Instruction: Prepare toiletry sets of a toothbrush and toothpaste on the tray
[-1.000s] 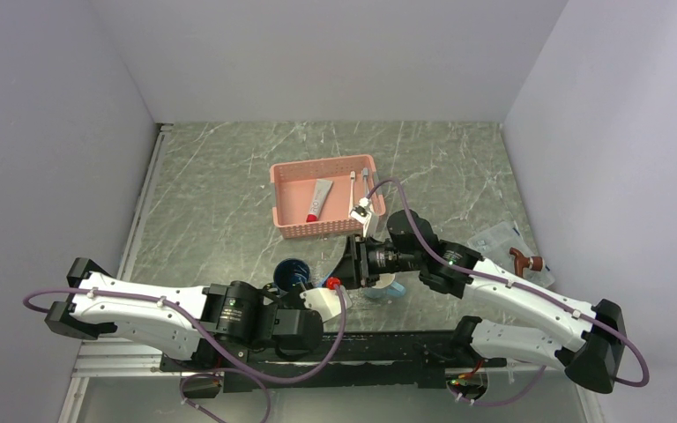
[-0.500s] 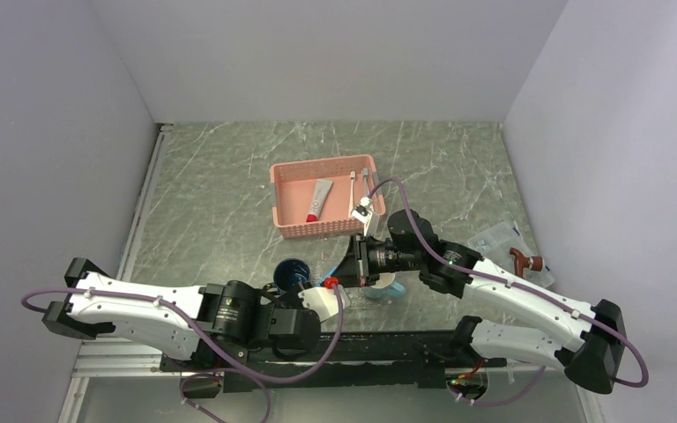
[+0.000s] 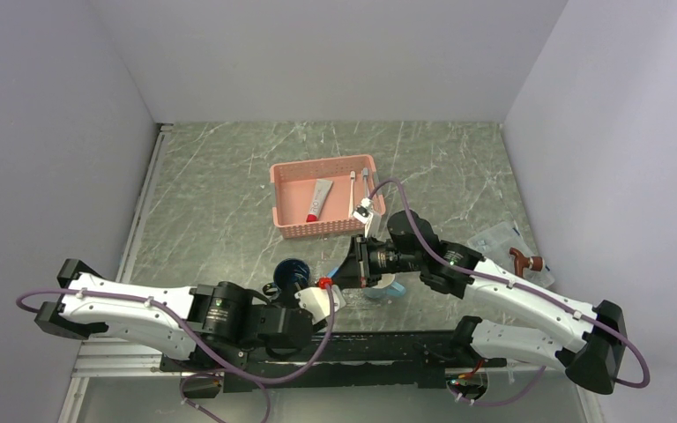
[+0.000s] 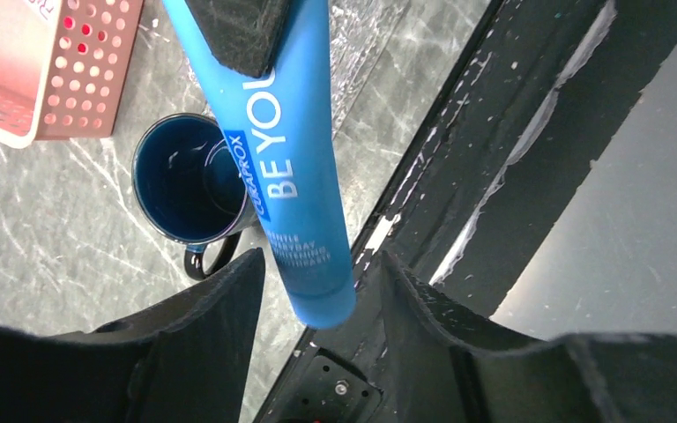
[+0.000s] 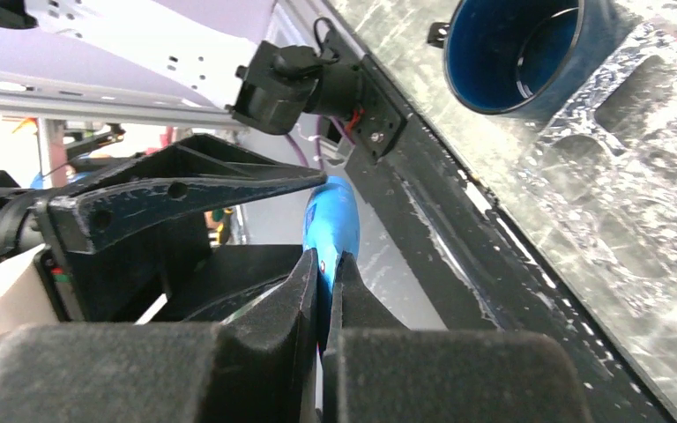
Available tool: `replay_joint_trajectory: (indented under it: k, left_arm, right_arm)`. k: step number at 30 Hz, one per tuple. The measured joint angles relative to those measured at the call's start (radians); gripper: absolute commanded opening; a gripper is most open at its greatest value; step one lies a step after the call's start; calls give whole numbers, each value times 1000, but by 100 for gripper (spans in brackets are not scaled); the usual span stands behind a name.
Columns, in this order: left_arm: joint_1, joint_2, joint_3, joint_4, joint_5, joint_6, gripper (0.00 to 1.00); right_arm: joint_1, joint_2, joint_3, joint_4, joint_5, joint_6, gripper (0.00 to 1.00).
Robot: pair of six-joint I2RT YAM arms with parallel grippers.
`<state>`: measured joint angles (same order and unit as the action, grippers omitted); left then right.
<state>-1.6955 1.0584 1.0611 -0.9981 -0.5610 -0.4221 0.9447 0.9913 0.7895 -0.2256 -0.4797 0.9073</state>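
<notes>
We saw a grey-green counter (image 3: pixel 220 194) of veined, marble-like stone, boxed in by plain pale walls. Two white arms with black joints reached in from its near edge and met just before the middle. Toward the back sat a pink plastic basket (image 3: pixel 293 231), rectangular, its walls pierced with rows of small round holes. Close to the arms lay the tray (image 5: pixel 617 176), clear plastic with a bumpy, glittery surface. At the right edge rested a clear box (image 3: pixel 502 240) with a brown piece beside it. Just beside the tray stood a round, glossy dark blue mug (image 4: pixel 185 181), upright, with a looped handle.

The blue toothpaste tube (image 4: pixel 304 176), flat and matte with white lettering, hung in the air over the near edge of the counter, next to the mug. The right fingers (image 5: pixel 282 300), black and wedge-shaped, were clamped tight on it. The left fingers (image 4: pixel 220 317) stood apart on either side of the tube's free end, with a gap on each side.

Inside the basket lay the white toothpaste tube (image 3: pixel 317 199) with its red end, and along the basket's right side the two thin, straight white toothbrushes (image 3: pixel 353 187), side by side.
</notes>
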Motion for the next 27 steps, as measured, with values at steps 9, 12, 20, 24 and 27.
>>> replay_joint_trajectory:
  k: [9, 12, 20, 24, 27]
  left_arm:
    - [-2, -126, -23, 86, 15, 37, 84]
    - [-2, -187, -42, 117, 16, 43, 87]
    - [-2, -316, -92, 141, -8, 26, 94]
    - [-2, -369, -115, 140, -42, -8, 99]
    - [-2, -401, -124, 135, -70, -35, 99]
  right_arm:
    - [-1, 2, 128, -175, 89, -113, 0]
    - [-1, 4, 172, -230, 120, -150, 0]
    - [-1, 42, 331, -407, 238, -267, 0]
    - [-1, 79, 422, -501, 301, -332, 0]
    - [-1, 127, 503, -572, 353, -385, 0]
